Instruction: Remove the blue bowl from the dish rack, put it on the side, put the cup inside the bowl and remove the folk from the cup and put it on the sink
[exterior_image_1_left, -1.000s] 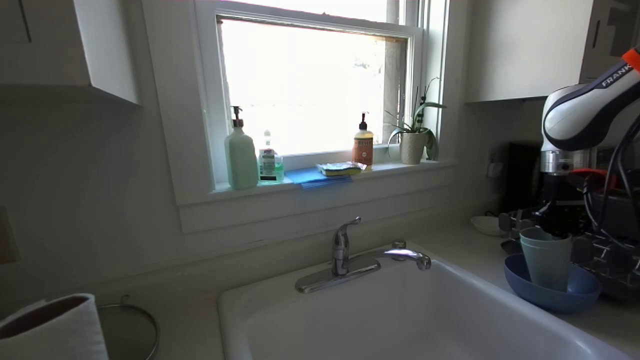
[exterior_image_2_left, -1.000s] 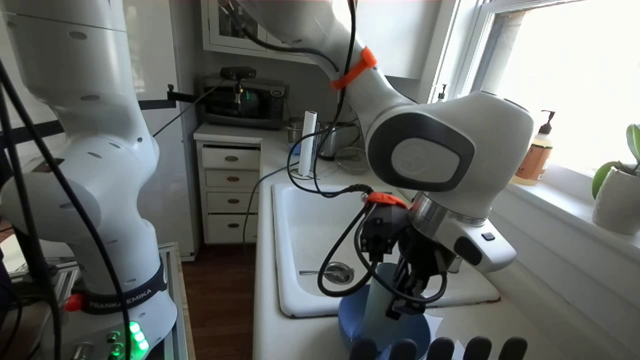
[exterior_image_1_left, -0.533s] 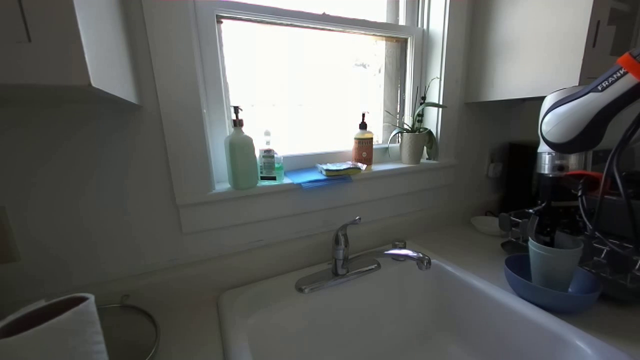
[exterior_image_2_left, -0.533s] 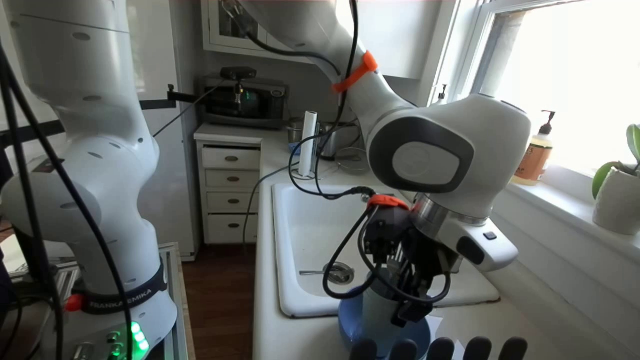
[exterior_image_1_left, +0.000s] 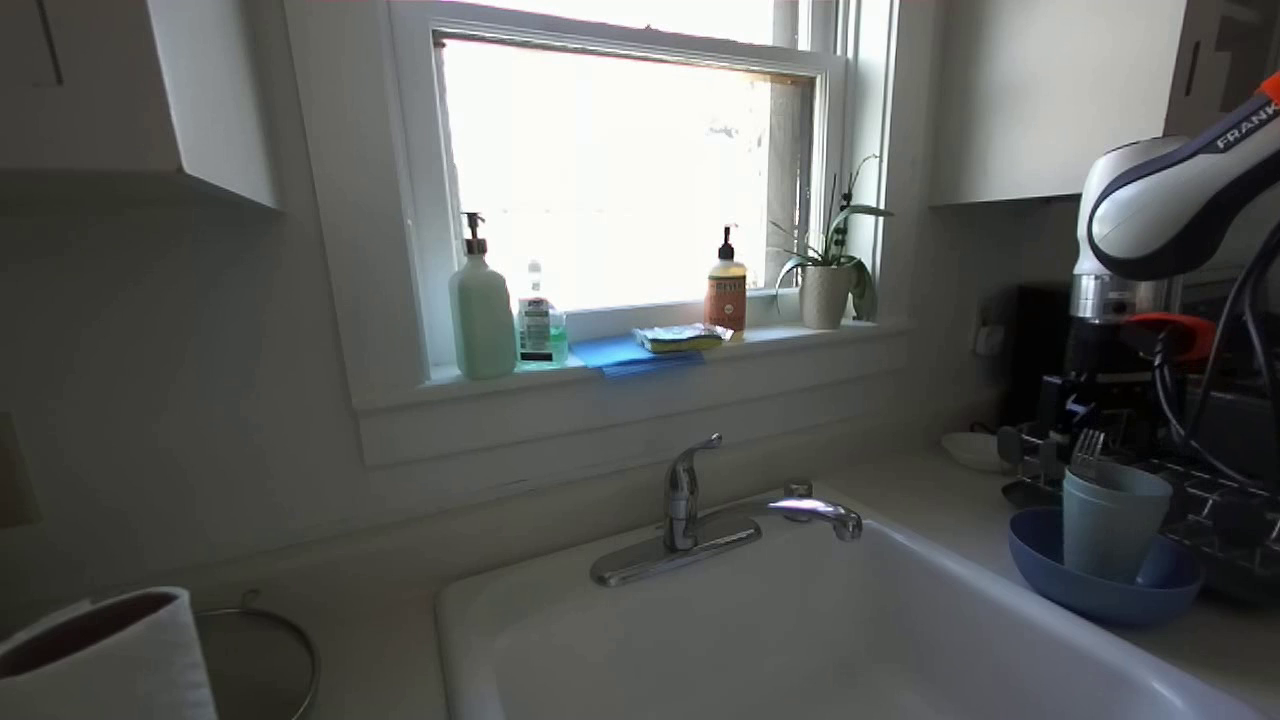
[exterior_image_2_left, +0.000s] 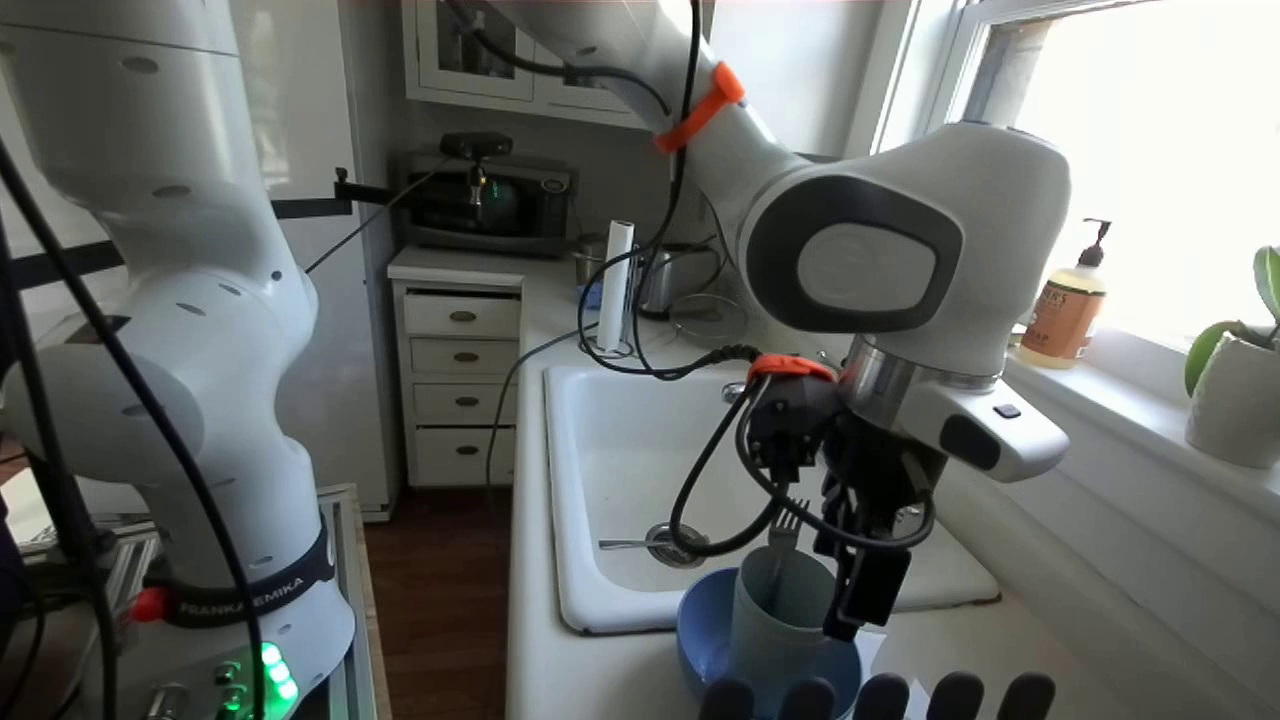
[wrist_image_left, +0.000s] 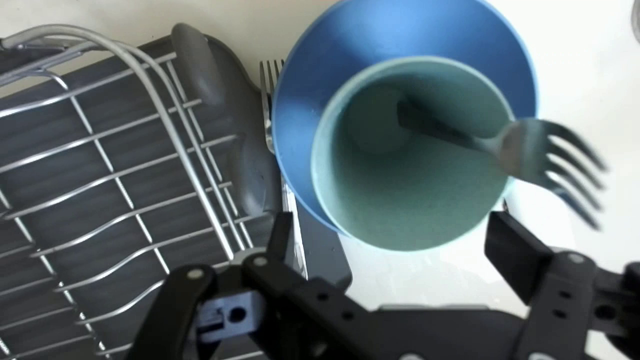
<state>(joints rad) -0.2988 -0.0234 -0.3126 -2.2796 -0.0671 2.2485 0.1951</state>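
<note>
White, broad-rimmed and rectangular, the sink (exterior_image_1_left: 700, 640) lies left of the wide blue bowl (exterior_image_1_left: 1090, 597) in an exterior view. I judge the bowl's move done. Inside it stands the pale bluish, straight-sided cup (exterior_image_1_left: 1110, 530): done too, I'd say. Above the bowl, tines up in the cup, leans the silvery metal fork (exterior_image_1_left: 1087, 458); moving it to the sink is left. Near the bowl my black gripper (wrist_image_left: 392, 237) hangs, jaws spread, pinching nothing. Right of the bowl sits the dark wire dish rack (exterior_image_1_left: 1225, 535).
</note>
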